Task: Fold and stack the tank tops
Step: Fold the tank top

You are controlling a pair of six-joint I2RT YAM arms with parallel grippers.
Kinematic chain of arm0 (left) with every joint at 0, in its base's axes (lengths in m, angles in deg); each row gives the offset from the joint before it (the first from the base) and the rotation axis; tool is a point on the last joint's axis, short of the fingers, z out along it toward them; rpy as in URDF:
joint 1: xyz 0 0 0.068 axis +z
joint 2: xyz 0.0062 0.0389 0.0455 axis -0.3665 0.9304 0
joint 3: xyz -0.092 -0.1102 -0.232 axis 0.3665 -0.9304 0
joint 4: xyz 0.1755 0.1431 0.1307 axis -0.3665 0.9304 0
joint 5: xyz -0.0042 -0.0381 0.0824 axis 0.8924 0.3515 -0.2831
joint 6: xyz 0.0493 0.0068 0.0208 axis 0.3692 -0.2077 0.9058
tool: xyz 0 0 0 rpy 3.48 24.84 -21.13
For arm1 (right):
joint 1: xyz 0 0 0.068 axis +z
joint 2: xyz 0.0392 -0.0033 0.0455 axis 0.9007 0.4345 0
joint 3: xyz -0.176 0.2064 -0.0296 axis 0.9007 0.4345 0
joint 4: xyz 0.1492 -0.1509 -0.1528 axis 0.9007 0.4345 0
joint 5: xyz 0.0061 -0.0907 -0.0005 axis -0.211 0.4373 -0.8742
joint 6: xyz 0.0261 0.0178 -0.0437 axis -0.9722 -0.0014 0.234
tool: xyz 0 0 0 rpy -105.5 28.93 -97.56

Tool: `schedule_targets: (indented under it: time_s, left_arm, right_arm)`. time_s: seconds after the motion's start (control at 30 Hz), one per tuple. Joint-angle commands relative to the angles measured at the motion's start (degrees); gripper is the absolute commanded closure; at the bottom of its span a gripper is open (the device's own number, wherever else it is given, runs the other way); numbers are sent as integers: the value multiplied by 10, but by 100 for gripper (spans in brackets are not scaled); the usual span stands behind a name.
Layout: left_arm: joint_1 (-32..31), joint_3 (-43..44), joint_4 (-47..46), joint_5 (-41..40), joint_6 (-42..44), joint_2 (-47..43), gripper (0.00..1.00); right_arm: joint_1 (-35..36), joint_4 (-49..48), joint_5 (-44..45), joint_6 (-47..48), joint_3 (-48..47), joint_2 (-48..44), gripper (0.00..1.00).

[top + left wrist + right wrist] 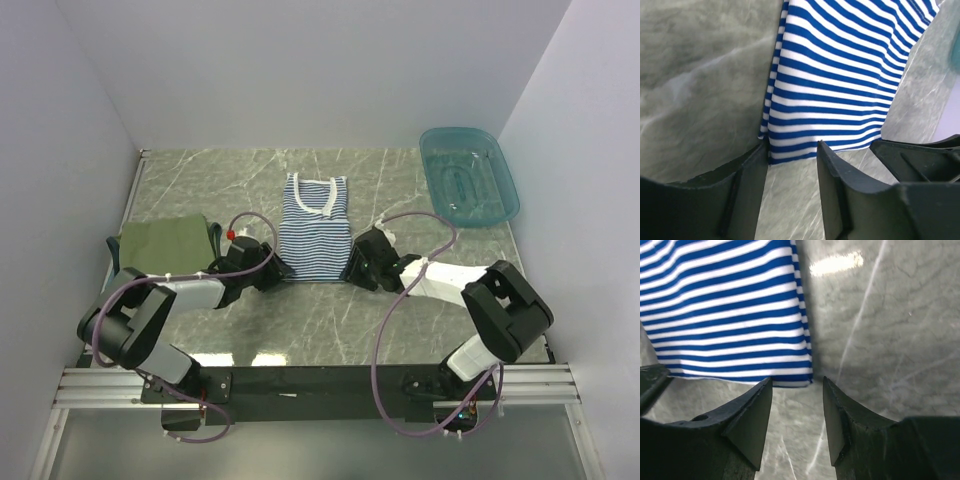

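Folding in hand on the striped tank top point(313, 232): spread flat at the middle of the table point(330, 320), neckline away from the arms, hem toward them. Olive-green tank top point(165, 240) folded and well apart at the left edge. Left gripper point(791, 150) low at the hem's left corner, right gripper point(796, 385) at its right corner. Fingers point(750, 185) on both parted moderately, tips level with the hem edge, nothing pinched; whether touching cloth, cannot tell. Next, probably: ease forward over each corner, close on the fabric, lift both evenly, carry hem toward neckline. Risk of a skewed fold if raised unevenly.
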Motion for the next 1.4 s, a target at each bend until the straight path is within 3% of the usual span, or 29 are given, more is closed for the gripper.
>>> schedule_targets:
  time_s: [0.0, 0.2, 0.27, 0.3, 0.37, 0.43, 0.6, 0.77, 0.9, 1.0, 1.17, 1.23, 1.33, 1.37]
  left_arm:
    - [0, -4, 14, -22, -4, 39, 51]
    - [-1, 6, 31, -51, 4, 59, 60]
    - [-1, 8, 34, -51, 13, 60, 67]
    - [-1, 8, 35, -51, 15, 61, 74]
    - [-1, 17, 45, -51, 29, 59, 85]
    - [-1, 19, 57, -51, 37, 51, 100]
    - [-24, -8, 104, -51, 39, -26, 100]
    - [-83, -60, 206, -88, 2, -205, 99]
    - [-183, -70, 321, -105, -60, -341, 99]
    - [-235, -50, 372, -137, -102, -436, 99]
    - [-238, 45, 416, -181, -89, -426, 99]
    - [-232, 80, 412, -202, -58, -379, 99]
    - [-163, 134, 373, -168, 4, -300, 99]
    - [-107, 145, 328, -123, 16, -279, 99]
  right_arm:
    - [-9, -26, 8, -20, 12, 24, 48]
    - [-15, -34, 14, -20, 5, 52, 57]
    - [-14, -32, 18, -13, 2, 59, 67]
    - [-14, -30, 25, -11, 1, 60, 78]
    - [-14, -27, 28, 0, -4, 60, 85]
    - [-14, -22, 30, 9, -4, 52, 99]
    - [14, 9, 41, 23, 27, -31, 100]
    - [89, 63, 62, -11, 99, -150, 100]
    - [207, 126, 87, -75, 130, -282, 100]
    - [234, 170, 99, -106, 118, -350, 100]
    - [222, 217, 131, -74, 43, -357, 100]
    - [178, 220, 112, -28, -7, -332, 100]
    - [112, 187, 39, 36, -59, -275, 100]
    - [64, 173, 24, 51, -73, -237, 100]
